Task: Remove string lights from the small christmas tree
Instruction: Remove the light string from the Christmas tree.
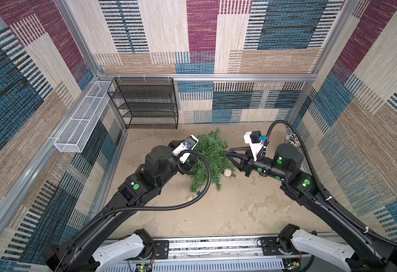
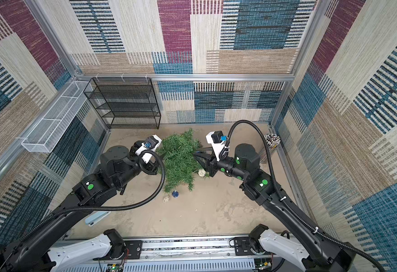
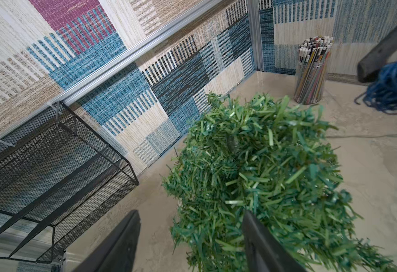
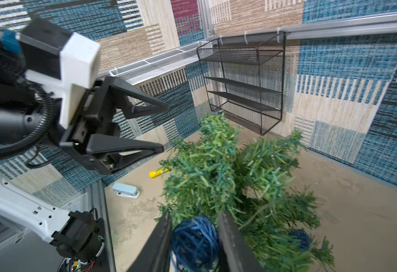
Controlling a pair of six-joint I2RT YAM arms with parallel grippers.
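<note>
While the left fingers [image 3: 122, 245] stand spread around some branches of the tree [image 3: 263, 169], the right fingers [image 4: 232, 242] clench a blue ball [image 4: 194, 242] of the lights [image 1: 227, 172] against the tree on the desk [image 1: 239, 212].

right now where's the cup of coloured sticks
In both top views the cup of coloured sticks stands in the far right corner of the table, beside the right arm, right of the small christmas tree.

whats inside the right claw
A dark blue woven ball of the string lights, pinched in the right claw beside the small christmas tree. Its wire is hidden among the needles.
</note>
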